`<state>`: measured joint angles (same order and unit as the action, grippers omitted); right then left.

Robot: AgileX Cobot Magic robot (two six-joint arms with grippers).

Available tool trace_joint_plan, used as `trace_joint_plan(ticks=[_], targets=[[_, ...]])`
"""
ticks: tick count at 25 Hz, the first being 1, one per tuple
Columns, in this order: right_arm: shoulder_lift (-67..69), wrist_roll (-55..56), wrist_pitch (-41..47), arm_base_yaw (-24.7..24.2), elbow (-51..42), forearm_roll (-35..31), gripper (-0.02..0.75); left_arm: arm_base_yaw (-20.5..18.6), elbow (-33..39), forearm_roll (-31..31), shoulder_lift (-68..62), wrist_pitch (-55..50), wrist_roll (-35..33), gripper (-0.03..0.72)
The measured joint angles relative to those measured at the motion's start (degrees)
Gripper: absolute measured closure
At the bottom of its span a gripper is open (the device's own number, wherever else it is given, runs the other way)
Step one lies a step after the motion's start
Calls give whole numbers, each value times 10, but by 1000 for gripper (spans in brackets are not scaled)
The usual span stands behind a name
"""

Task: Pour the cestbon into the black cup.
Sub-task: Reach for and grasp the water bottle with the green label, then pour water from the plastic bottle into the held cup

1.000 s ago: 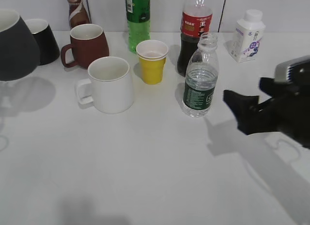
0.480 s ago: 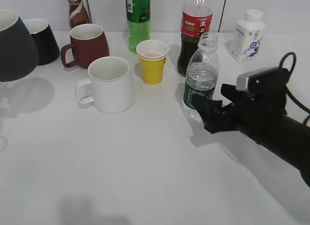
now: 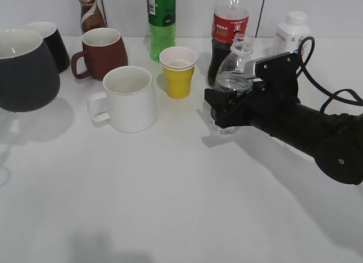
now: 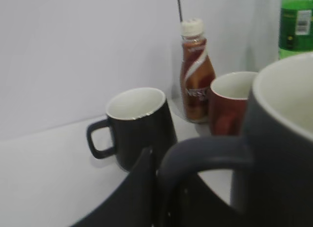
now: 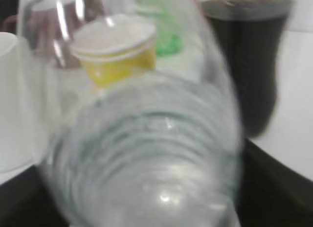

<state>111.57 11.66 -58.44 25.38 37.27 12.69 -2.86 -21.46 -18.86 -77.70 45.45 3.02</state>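
Black right pincer [image 3: 226, 109] is wrapped around the lower body of the cestbon [image 3: 232, 76], jaws on both sides of the label zone, pinching it. Bottle upright on the white tabletop [image 3: 170, 195], neck open, no cap. Right wrist view confirms: ribbed clear body fills the frame, blurred, dark jaw parts at both lower corners.

Black cup [image 3: 25, 70] is at the far left edge of the exterior view, white inside, tilted slightly. Its base is off the tabletop; its shadow lies below and beside it. Left wrist view shows the left pincer [image 4: 156, 188] at the cup's loop handle, a dark finger [image 4: 134, 188] right against the handle. Looks pressed on the handle, but the far finger is hidden, so exact closure can't be confirmed.

Mid row: white mug [image 3: 127, 98], handle to the left, then yellow paper cup [image 3: 178, 72] just behind and to its right.

Back row: small glossy black mug [image 3: 50, 45] behind the black cup, brown mug [image 3: 102, 52], brown coffee bottle [image 3: 91, 13], green soda bottle [image 3: 161, 19], cola bottle [image 3: 228, 30] just behind the cestbon, white milk bottle [image 3: 289, 28] partly behind the right arm.
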Motion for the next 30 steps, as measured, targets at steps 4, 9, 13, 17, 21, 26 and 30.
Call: trace_joint_plan(ticks=[4,9,13,17,21,26,30], targets=[[-11,1,16,0,1,54,268,15,0,-55,1,-11,33,650],[-93,-12,87,0,3,146,268,74,0,-112,6,-12,105,650],[-170,-45,208,0,42,207,268,152,-1,-132,6,-35,115,650],[-205,-54,301,13,111,272,268,231,-24,-124,6,-90,116,650],[-207,-100,392,58,174,316,268,274,-60,-104,6,-128,116,650],[-207,-223,424,88,195,327,268,280,-74,-100,6,-154,117,650],[-207,-284,439,95,195,328,268,280,-74,-110,6,-156,118,650]])
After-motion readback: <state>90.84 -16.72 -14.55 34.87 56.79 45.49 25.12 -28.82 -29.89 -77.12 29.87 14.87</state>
